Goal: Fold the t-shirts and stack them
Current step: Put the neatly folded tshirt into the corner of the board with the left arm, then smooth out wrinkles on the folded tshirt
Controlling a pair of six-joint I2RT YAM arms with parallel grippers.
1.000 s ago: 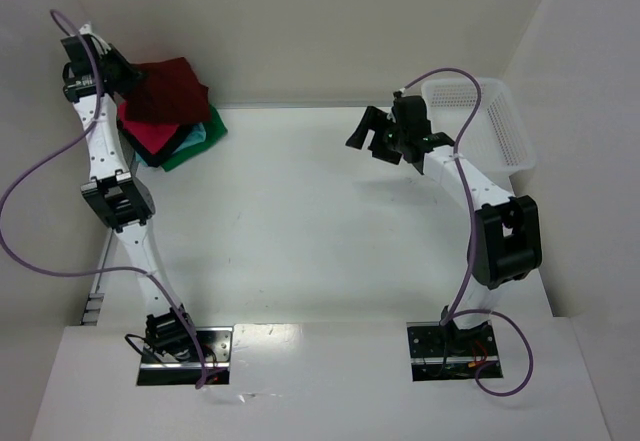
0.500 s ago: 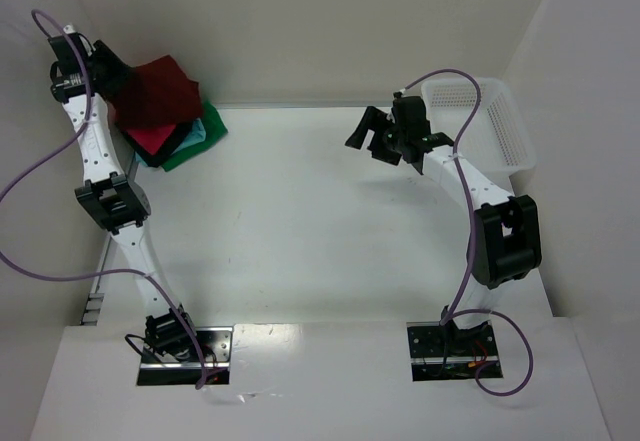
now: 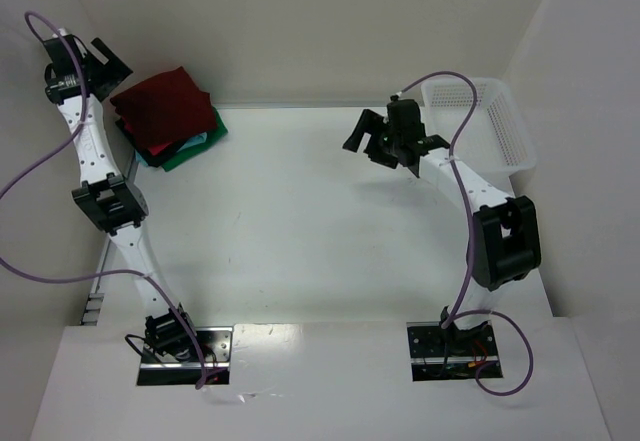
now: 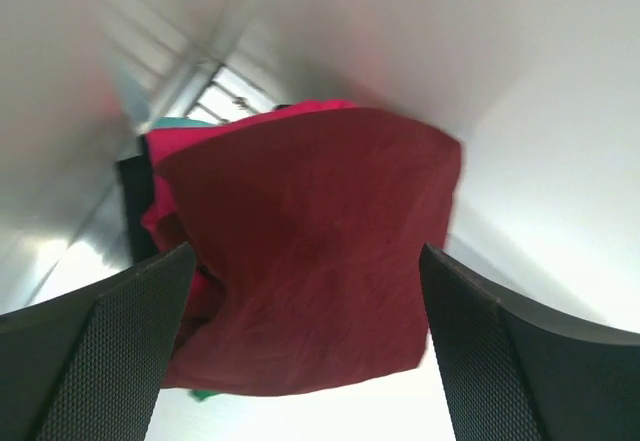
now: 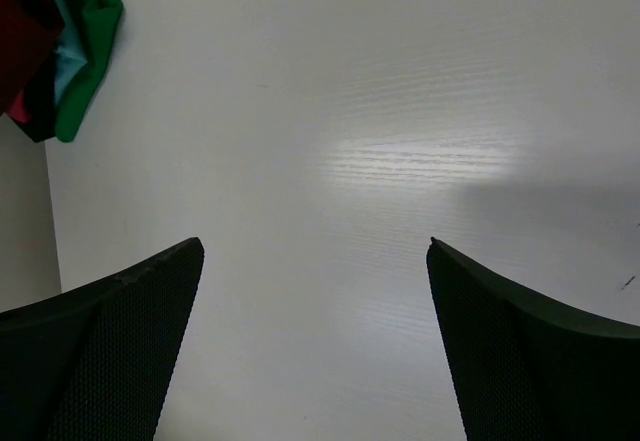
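A folded dark red t-shirt (image 3: 163, 104) tops the stack of t-shirts in the far left corner, with pink (image 3: 152, 147), green (image 3: 193, 148) and black layers showing under it. My left gripper (image 3: 108, 63) hangs open just left of and above the stack, holding nothing. In the left wrist view the dark red shirt (image 4: 310, 231) lies beyond the wide-apart fingers (image 4: 110, 351), with pink (image 4: 165, 156) at its edge. My right gripper (image 3: 362, 138) stands open over the bare table right of centre. Its wrist view (image 5: 313, 245) shows the green shirt (image 5: 90, 31) far off.
A white mesh basket (image 3: 503, 131) stands at the far right against the wall. White walls close in the table at the back, left and right. The stack sits tight against the left wall corner.
My left gripper has opened, let go of the dark red shirt and drawn back to the left. The shirt now lies flat on the stack. The right arm has barely shifted.
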